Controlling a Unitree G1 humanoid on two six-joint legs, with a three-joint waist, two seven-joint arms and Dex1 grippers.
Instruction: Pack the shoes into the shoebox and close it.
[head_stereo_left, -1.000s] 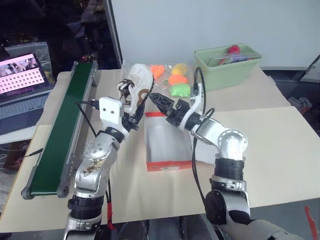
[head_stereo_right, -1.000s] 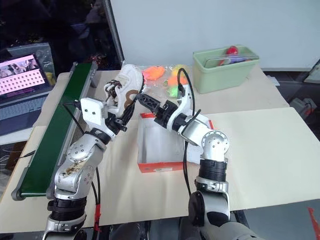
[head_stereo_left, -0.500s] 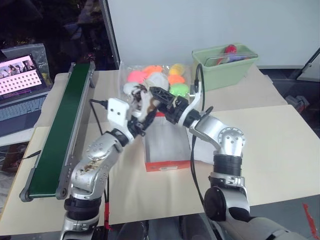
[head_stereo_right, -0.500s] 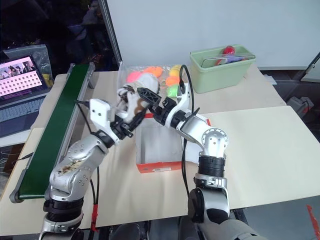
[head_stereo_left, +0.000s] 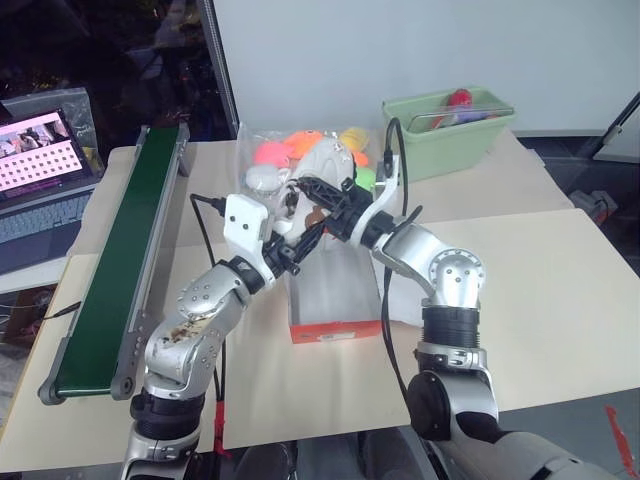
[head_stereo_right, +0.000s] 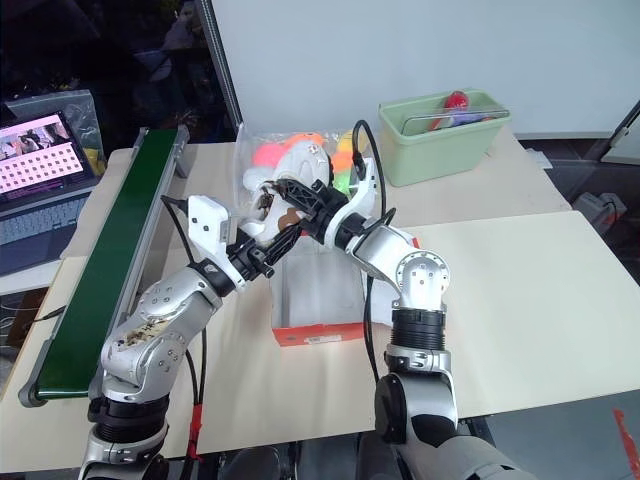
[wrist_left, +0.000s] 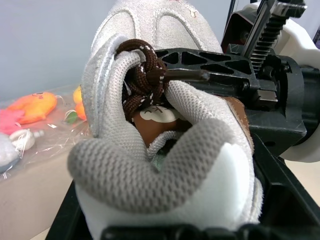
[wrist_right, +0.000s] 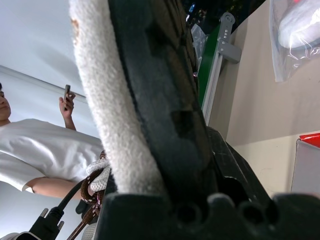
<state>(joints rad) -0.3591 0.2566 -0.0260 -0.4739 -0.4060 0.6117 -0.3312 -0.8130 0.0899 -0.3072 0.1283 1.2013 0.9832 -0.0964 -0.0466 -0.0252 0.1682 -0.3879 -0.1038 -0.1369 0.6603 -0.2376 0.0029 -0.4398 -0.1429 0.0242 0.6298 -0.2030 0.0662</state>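
I have one shoe clamped between both my left pincer and right pincer, raised just above the open, seemingly empty shoebox mid-counter, so packing and closing remain.

The shoebox has its far end hidden behind the two arms. The bagged toys are partly covered by the raised sneaker.
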